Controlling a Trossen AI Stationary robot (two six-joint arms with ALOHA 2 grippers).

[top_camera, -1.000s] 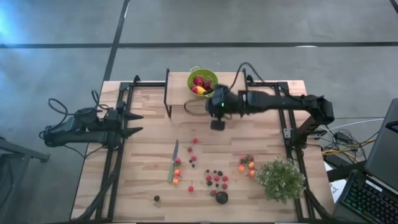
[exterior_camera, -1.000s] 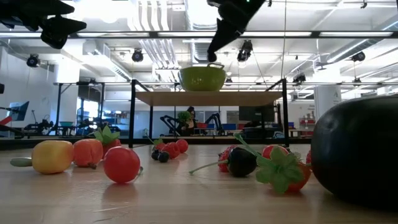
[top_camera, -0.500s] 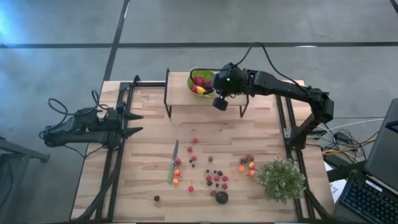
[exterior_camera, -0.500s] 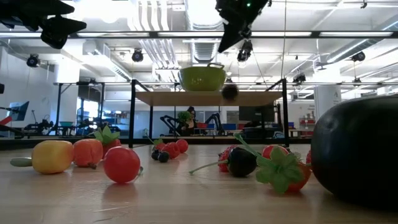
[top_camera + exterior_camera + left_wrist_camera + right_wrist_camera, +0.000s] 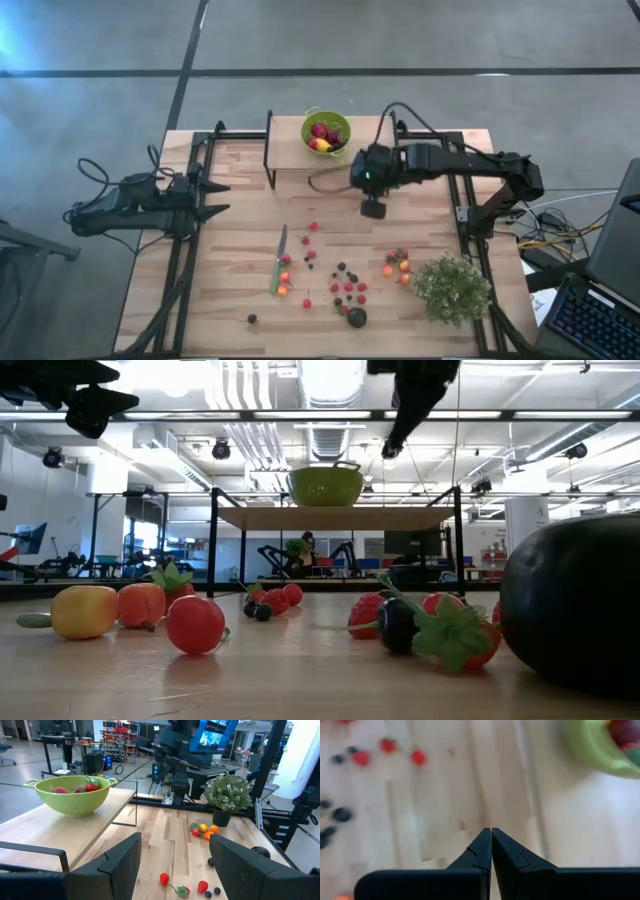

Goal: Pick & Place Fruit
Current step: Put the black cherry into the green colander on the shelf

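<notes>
Worktop [image 5: 230, 270]: pale wooden boards in a black frame, carrying all I work with.
My right arm: reaching in from the right edge, over the middle of the far half.
My left arm: parked off the left edge, waiting.
Plant [image 5: 452, 288]: bushy, pale green, at the near right corner.
Bowl [image 5: 326, 131]: green colander on a raised shelf at the far edge, with red and yellow pieces inside.
My right gripper [image 5: 373, 208]: clenched tight on nothing, fingertips pressed together, above bare boards just beside the shelf.
My left gripper [image 5: 220, 199]: fingers spread wide, empty, at the left edge.
Knife [image 5: 279, 258]: green-handled, lying left of centre.
Fruit [image 5: 347, 288]: scattered along the near half, mostly red berries, some dark ones, a bigger dark round one nearest the near edge, orange pieces beside the plant.
</notes>
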